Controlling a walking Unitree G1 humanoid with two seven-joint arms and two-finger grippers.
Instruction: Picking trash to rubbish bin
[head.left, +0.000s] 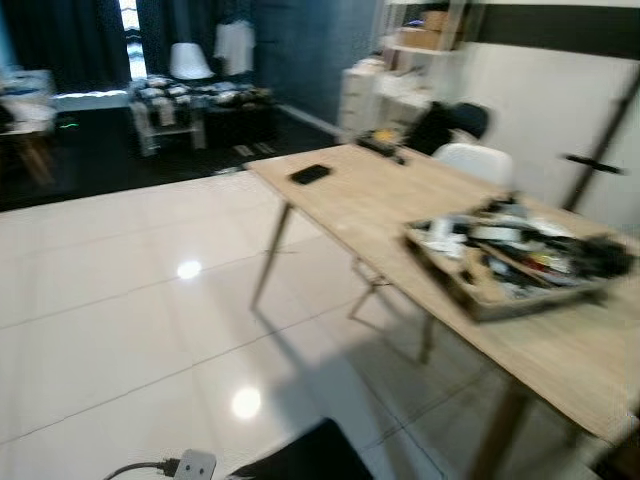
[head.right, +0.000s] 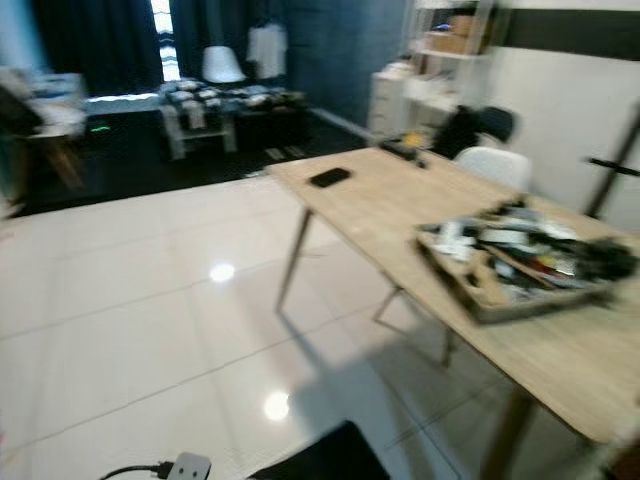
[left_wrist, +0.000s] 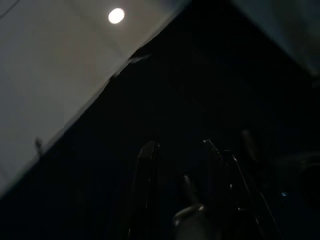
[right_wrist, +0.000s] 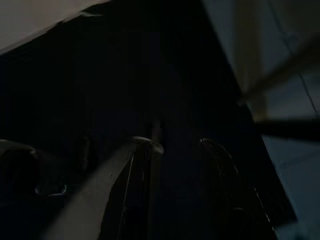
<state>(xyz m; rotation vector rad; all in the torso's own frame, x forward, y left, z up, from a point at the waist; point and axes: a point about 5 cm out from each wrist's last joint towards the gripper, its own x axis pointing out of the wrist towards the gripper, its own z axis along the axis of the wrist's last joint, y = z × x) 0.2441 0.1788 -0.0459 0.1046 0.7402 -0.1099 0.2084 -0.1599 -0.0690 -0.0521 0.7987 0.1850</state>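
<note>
Two head views, both motion-blurred; we can read no writing or labels anywhere. A long table (head.left: 400, 215) with a pale wood-grain top and thin splayed legs runs from the middle of the room toward the right foreground over glossy white floor tiles (head.left: 120, 330). Near its right edge sits a shallow wooden tray (head.left: 480, 290) heaped with dark and light clutter, too blurred for us to sort trash from tools. A flat black rectangular object (head.left: 310, 174) lies near the far left corner, and small dark items (head.left: 380, 142) sit at the far end. A white moulded chair (head.left: 475, 160) stands just beside the far right edge. A white plug block (head.left: 195, 465) with a black cord sits on the robot itself. We cannot identify a rubbish bin.

Left gripper (left_wrist: 180, 150) and right gripper (right_wrist: 175, 145) hang in shade; both pairs of black fingers stand spread, holding nothing.
</note>
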